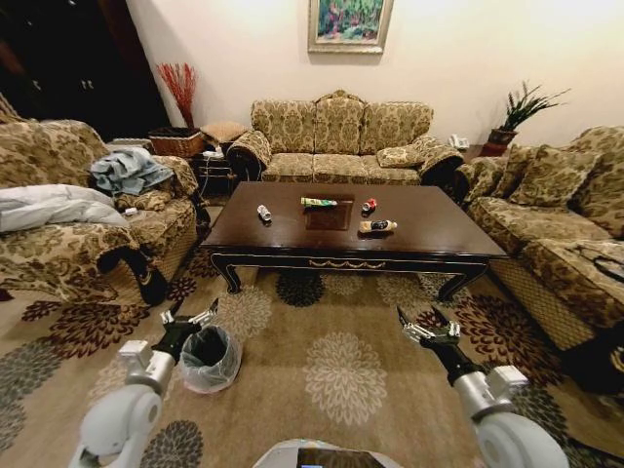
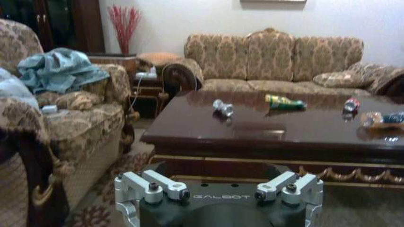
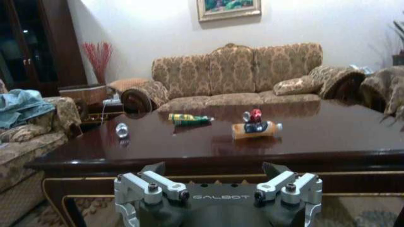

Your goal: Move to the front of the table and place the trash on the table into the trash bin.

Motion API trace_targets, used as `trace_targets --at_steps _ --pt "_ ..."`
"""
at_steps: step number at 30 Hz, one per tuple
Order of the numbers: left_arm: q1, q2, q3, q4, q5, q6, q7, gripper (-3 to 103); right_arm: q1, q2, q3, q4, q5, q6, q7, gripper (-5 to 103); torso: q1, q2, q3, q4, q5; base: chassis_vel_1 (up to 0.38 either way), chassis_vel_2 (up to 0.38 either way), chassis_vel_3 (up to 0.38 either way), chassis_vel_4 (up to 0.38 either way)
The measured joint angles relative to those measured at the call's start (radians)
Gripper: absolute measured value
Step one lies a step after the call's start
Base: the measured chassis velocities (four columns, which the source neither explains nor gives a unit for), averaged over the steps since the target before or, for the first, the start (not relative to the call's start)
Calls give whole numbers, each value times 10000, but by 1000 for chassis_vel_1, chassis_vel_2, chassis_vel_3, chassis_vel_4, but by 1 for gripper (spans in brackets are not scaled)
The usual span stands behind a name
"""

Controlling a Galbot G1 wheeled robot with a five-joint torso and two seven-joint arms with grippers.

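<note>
The table (image 1: 419, 234) stands at frame centre, carrying a silver can (image 1: 263, 213), green tube (image 1: 318, 203), red can (image 1: 369, 206) and bottle (image 1: 377, 226). The trash bin (image 1: 209, 359) sits lower left, on the floor below the spread left gripper (image 1: 190, 317). The right gripper (image 1: 425, 321), lower right, is spread.

Both white-jointed arms reach forward low at the robot's front, elbows bent, neither touching anything. Left black-and-silver two-finger gripper (image 1: 190, 318) has its fingers spread apart. Right black-and-silver two-finger gripper (image 1: 425, 323) is likewise spread wide, held level with the left.
</note>
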Motion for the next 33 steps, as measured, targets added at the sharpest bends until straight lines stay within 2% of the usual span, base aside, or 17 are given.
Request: trace_targets --at_steps 4,9,16,18,21,24,25,28,33 --pt "-117 168 13 491 3 -26 89 100 12 115 -171 -321 -512 281 -290 100 0 0 0 -1 0 0 0 0 0" --pt "-260 247 53 745 -128 -95 90 100 19 112 -238 -356 -346 336 -413 100 0 0 0 -1 0 0 0 0 0" --pt "-461 296 94 1412 -62 -545 -28 100 93 94 -254 -388 -231 287 -497 100 -1 0 -1 0 -2 -8 6 8 -6" --pt "-532 302 144 1607 -73 -924 -163 100 73 111 -271 -485 -247 371 -644 100 -1 0 -1 0 -1 -52 84 68 -58" --pt "-586 296 172 1719 -118 -1058 -233 100 88 121 -326 -611 -310 510 -661 100 -2 0 -1 -1 -1 -91 101 93 -99" --pt "-601 300 174 1818 -122 -1068 -234 100 124 115 -413 -689 -406 724 -464 100 -1 0 -1 0 1 -136 131 147 -144" --pt "-610 310 170 1882 -122 -1056 -220 100 86 98 -434 -572 -208 467 -273 100 0 -2 0 0 1 -139 168 186 -132" --pt "-625 343 138 1982 -138 -950 -108 100 68 94 -456 -448 -82 289 -81 100 7 -4 2 0 -2 -140 136 167 -126" --pt "-646 435 88 2382 -123 -709 76 100 32 160 -444 -543 -242 310 -195 100 11 -6 3 -1 0 -56 64 73 -70"
